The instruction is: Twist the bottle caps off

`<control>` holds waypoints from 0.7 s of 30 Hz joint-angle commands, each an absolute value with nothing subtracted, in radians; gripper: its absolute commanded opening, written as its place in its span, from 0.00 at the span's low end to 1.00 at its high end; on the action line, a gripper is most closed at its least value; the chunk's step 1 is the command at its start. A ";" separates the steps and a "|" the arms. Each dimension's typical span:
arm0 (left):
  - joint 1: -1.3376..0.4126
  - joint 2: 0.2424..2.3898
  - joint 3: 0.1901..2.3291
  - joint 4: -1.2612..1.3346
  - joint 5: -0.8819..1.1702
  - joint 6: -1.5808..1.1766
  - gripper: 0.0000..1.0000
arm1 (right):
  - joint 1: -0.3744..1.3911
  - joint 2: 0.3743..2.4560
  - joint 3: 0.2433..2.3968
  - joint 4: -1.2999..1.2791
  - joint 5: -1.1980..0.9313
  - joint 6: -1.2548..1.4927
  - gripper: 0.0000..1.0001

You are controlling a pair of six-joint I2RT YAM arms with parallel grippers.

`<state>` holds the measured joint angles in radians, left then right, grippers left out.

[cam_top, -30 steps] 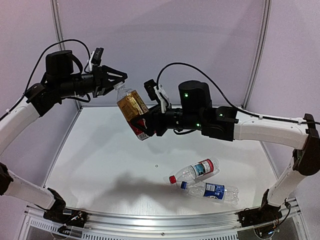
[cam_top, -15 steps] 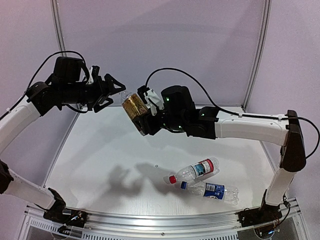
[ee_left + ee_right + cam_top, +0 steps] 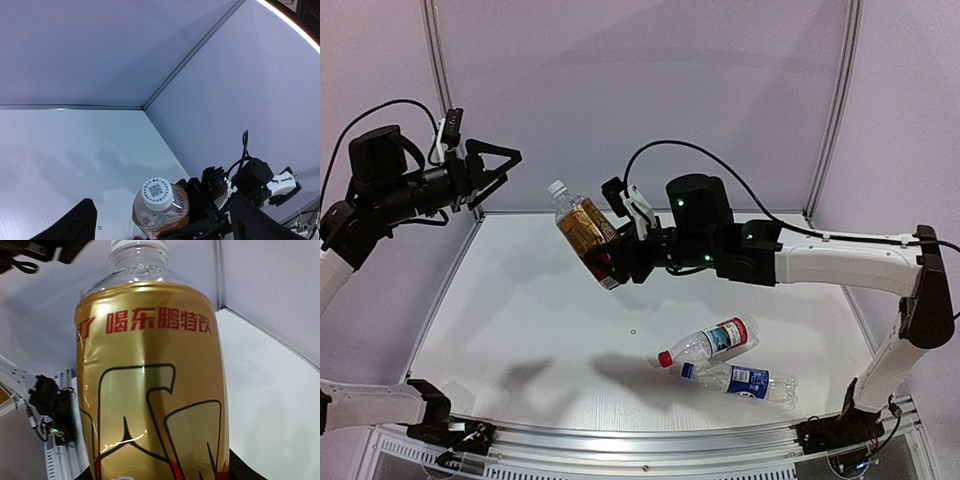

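The left end effector [image 3: 508,166] hangs high over the far-left corner of the pale surface [image 3: 520,300], its two dark fingers spread wide with nothing between them, tips facing right. Just to its right, apart from it and a little lower, is the small white round plastic screw cap [image 3: 555,187], seated on the neck of the clear plastic bottle with a gold-and-red label [image 3: 584,226].

That bottle is held in the air above the far middle of the surface. Its long axis is tilted, neck up and to the left, base down and to the right. The left wrist view looks almost straight down onto the top of the cap, so cap and spread fingers seem roughly in line. The right end effector [image 3: 615,262] is clamped around the bottle's lower body. The left arm is plainly the nearer one to the cap. I judge that it must approach along the bottle's axis, with open air all round.

Further right, near the near-right corner, two more bottles lie on their sides, touching: a clear plastic bottle with a red-and-white label [image 3: 715,340] and a small red cap [image 3: 664,358], and beside it a clear plastic bottle with a blue label [image 3: 745,380] and a small blue cap [image 3: 687,370]. Both are well apart from either end effector.
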<state>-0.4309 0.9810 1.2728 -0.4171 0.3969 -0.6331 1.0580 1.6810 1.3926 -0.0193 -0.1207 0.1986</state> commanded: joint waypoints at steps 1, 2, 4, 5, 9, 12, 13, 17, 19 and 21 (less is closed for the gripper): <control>-0.407 1.006 1.259 -0.262 0.662 -0.582 0.90 | 1.055 1.631 1.395 0.079 -0.336 0.283 0.00; -0.410 1.014 1.257 -0.237 0.682 -0.596 0.90 | 1.056 1.631 1.398 0.085 -0.355 0.296 0.00; -0.421 1.030 1.249 -0.179 0.698 -0.621 0.89 | 1.056 1.633 1.400 0.098 -0.377 0.318 0.00; -0.427 1.037 1.252 -0.162 0.701 -0.626 0.87 | 1.056 1.633 1.400 0.103 -0.384 0.325 0.00; -0.456 1.071 1.278 -0.150 0.712 -0.624 0.82 | 1.055 1.631 1.406 0.110 -0.404 0.339 0.00; -0.480 1.099 1.289 -0.144 0.722 -0.625 0.79 | 1.056 1.631 1.409 0.117 -0.413 0.349 0.00; -0.487 1.107 1.292 -0.144 0.724 -0.624 0.78 | 1.056 1.633 1.411 0.117 -0.415 0.352 0.00; -0.517 1.132 1.297 -0.137 0.718 -0.627 0.65 | 1.056 1.634 1.413 0.118 -0.418 0.358 0.00; -0.528 1.137 1.302 -0.138 0.714 -0.626 0.58 | 1.055 1.637 1.414 0.121 -0.420 0.360 0.00; -0.533 1.143 1.302 -0.141 0.707 -0.628 0.52 | 1.057 1.639 1.415 0.120 -0.420 0.363 0.00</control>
